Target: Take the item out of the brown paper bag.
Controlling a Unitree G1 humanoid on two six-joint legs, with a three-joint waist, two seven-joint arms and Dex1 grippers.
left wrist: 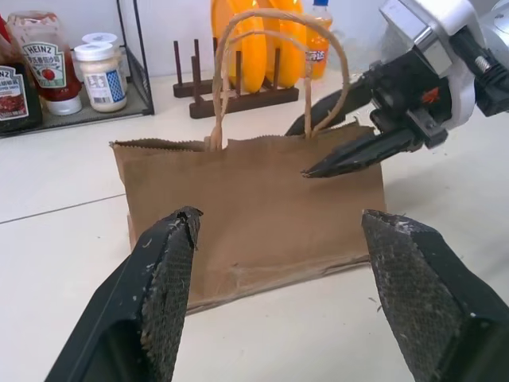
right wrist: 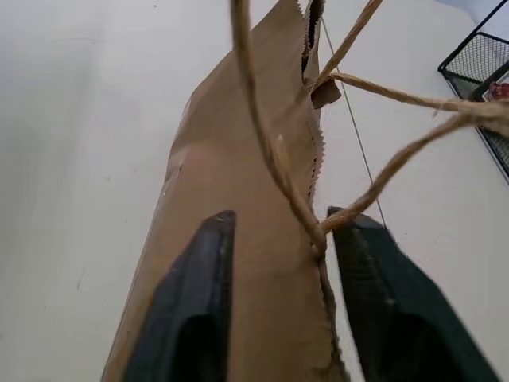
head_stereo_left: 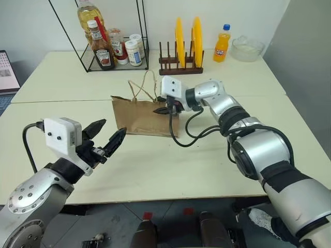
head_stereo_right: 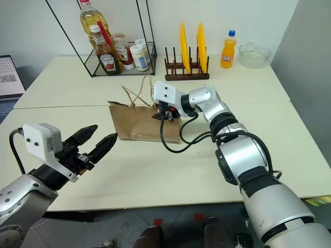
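Brown paper bag (head_stereo_left: 145, 118) upright, right fingers (left wrist: 350, 155) spread at its top edge, left fingers (head_stereo_left: 115, 140) spread nearby.

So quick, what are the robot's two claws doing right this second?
Left gripper: open, holding nothing, aimed at the creased brown paper bag.
Right gripper: open at the bag's top edge, one finger either side, gripping nothing.

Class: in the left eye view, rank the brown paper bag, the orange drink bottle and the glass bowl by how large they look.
1. brown paper bag
2. glass bowl
3. orange drink bottle
The bag stands nearer the camera, so true sizes remain unsure.
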